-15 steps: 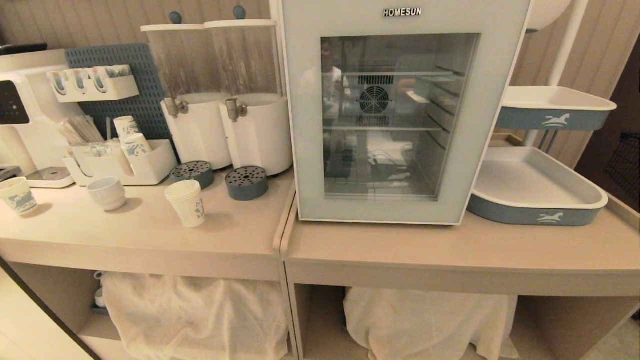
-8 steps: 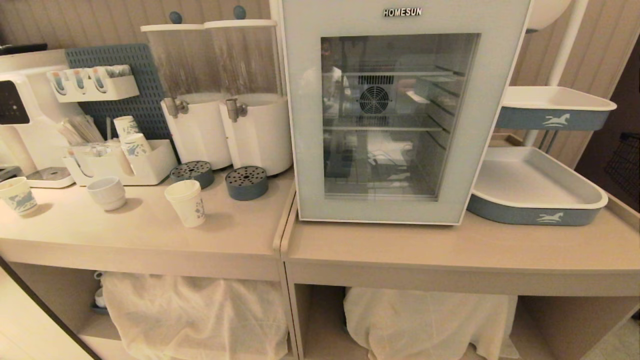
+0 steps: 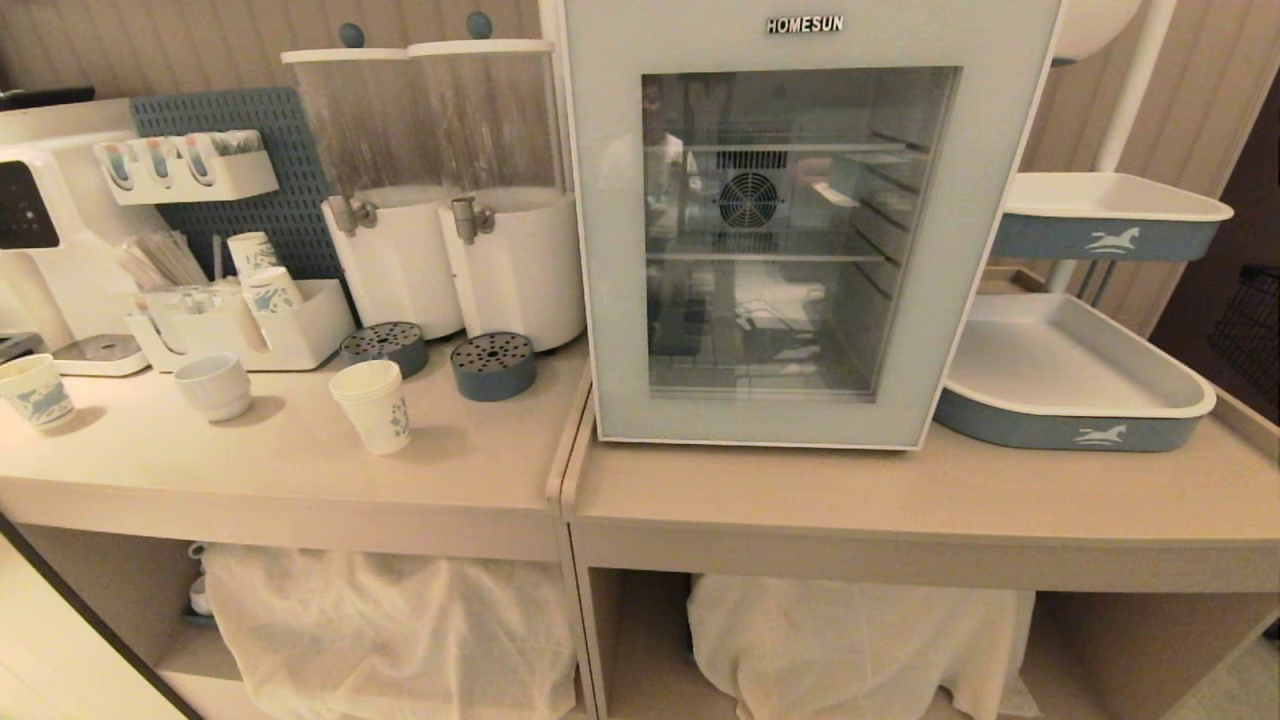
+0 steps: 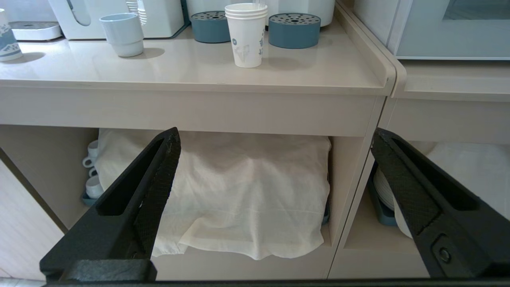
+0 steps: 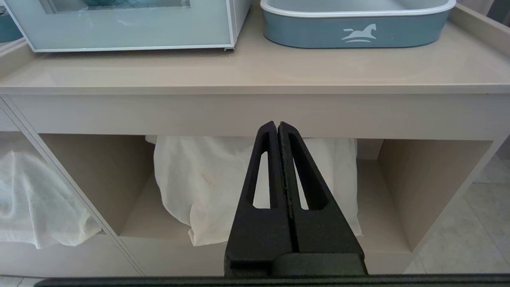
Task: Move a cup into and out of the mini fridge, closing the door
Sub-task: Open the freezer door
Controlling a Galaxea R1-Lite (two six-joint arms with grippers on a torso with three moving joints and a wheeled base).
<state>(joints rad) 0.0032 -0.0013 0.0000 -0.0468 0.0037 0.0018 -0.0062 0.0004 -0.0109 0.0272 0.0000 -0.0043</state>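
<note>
The cup (image 3: 372, 405), tall white paper with a layered rim, stands upright on the left counter, left of the mini fridge (image 3: 800, 250). It also shows in the left wrist view as the cup (image 4: 246, 34). The fridge's glass door (image 3: 610, 300) is shut, and wire shelves and a rear fan show through the pane. Neither arm is in the head view. My left gripper (image 4: 275, 135) hangs open and empty below the counter's edge, in front of a shelf bay. My right gripper (image 5: 277, 124) is shut on nothing, low before the right counter under the fridge.
A squat white mug (image 3: 213, 385) and a patterned paper cup (image 3: 35, 390) stand left of the cup. Two drink dispensers (image 3: 450, 200) with blue drip trays (image 3: 493, 365) stand behind it. Blue-and-white trays (image 3: 1075, 375) sit right of the fridge. White cloths (image 3: 390, 630) fill the shelves below.
</note>
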